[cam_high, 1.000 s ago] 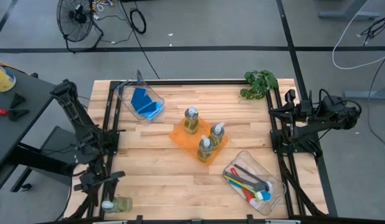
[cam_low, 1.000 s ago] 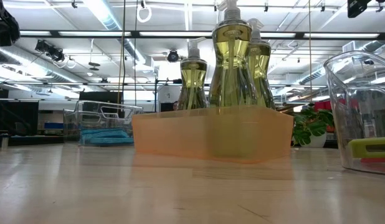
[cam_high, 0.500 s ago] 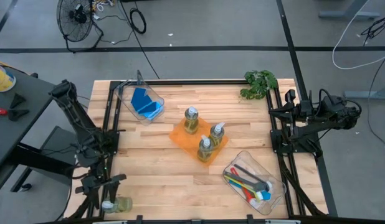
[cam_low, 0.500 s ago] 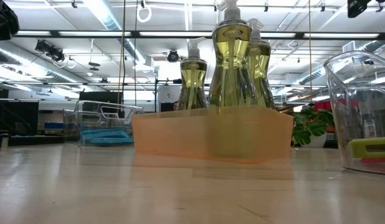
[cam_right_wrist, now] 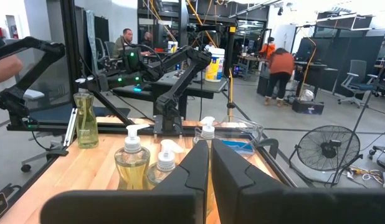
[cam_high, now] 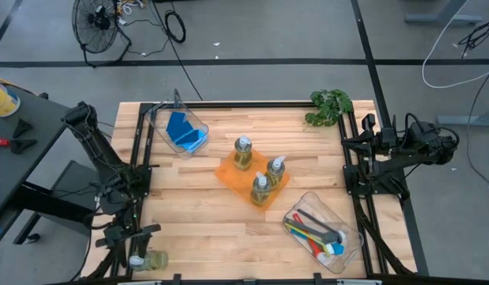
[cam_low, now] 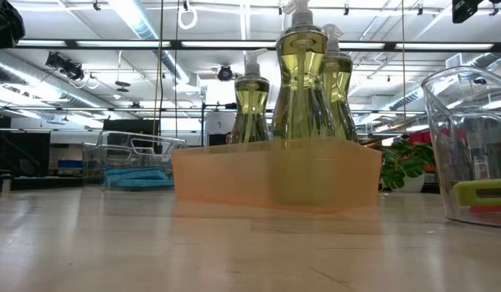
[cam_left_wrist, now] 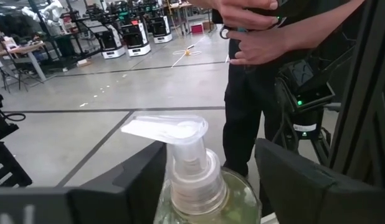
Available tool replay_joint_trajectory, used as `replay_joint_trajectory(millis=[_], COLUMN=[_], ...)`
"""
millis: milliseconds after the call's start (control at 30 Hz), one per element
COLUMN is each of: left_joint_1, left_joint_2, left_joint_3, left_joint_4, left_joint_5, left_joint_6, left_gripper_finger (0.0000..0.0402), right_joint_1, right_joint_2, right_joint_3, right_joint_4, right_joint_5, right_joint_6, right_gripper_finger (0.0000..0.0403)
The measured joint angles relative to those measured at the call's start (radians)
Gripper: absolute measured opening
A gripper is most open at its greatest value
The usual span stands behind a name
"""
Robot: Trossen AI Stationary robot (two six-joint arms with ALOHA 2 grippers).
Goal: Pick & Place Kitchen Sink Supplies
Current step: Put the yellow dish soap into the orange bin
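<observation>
We look down on a wooden bench (cam_high: 205, 214). At its front left corner, right at the edge, the left gripper (cam_high: 136, 255) has its jaws wide around a soap bottle (cam_high: 149, 260), one dark finger either side of the pump neck; we cannot tell whether they touch it. Near the back left corner a clear bin (cam_high: 179, 129) holds blue sponges (cam_high: 183, 133); we cannot count them. At the centre, an orange tray (cam_high: 229, 172) carries three more soap bottles (cam_high: 259, 188), upright. Bare wood lies open along the front between the left gripper and a second clear bin (cam_high: 324, 229) near the front right corner, holding several brushes (cam_high: 312, 229). A green plant (cam_high: 330, 107) sits at the back right corner. The right gripper (cam_right_wrist: 209, 163) waits over the bench's right side, jaws closed, holding nothing.
</observation>
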Motion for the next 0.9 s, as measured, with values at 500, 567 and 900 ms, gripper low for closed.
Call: replay_joint_trajectory(millis=[500, 567, 900], left_joint_1=[0.000, 0.000, 0.001], left_joint_2=[0.000, -0.001, -0.001], left_joint_3=[0.000, 0.000, 0.000], left_joint_4=[-0.011, -0.015, -0.020], left_joint_5=[0.008, 0.010, 0.010], left_joint_6=[-0.002, -0.004, -0.014], left_gripper_finger=[0.0141, 0.0133, 0.0122], right_joint_1=[0.000, 0.000, 0.000], right_joint_2=[0.000, 0.000, 0.000], right_joint_3=[0.000, 0.000, 0.000], right_joint_4=[0.000, 0.000, 0.000], right_joint_5=[0.000, 0.000, 0.000], right_joint_6=[0.000, 0.000, 0.000], right_gripper_finger=[0.0021, 0.0021, 0.0021])
